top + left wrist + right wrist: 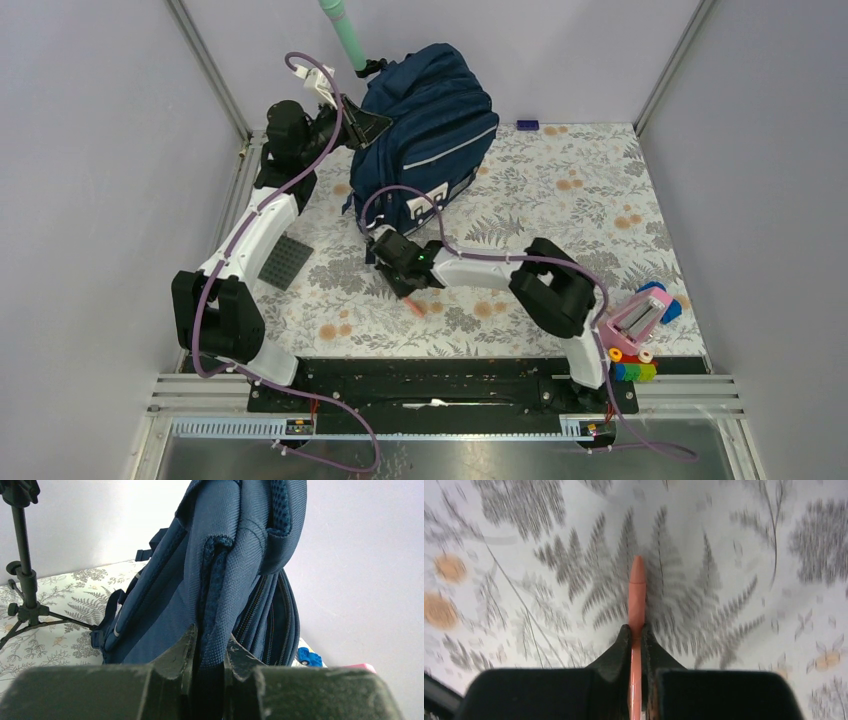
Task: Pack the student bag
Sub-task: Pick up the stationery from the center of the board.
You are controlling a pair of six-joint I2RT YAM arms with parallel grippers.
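The navy blue student bag (428, 135) stands at the back of the table, its front pocket toward me. My left gripper (362, 125) is shut on a padded strap (215, 615) at the bag's left side and holds the bag upright. The bag fills the middle of the left wrist view (165, 595). My right gripper (405, 285) is shut on an orange-red pen (637, 587) above the floral table, in front of the bag. The pen's tip (415, 306) pokes out toward me.
A dark grey studded plate (285, 262) lies by the left arm. A pink case (634, 318), blue toy (662, 300) and coloured bricks (632, 364) sit at the front right. A teal pole (343, 32) stands behind the bag. A small blue piece (527, 125) lies at the back wall.
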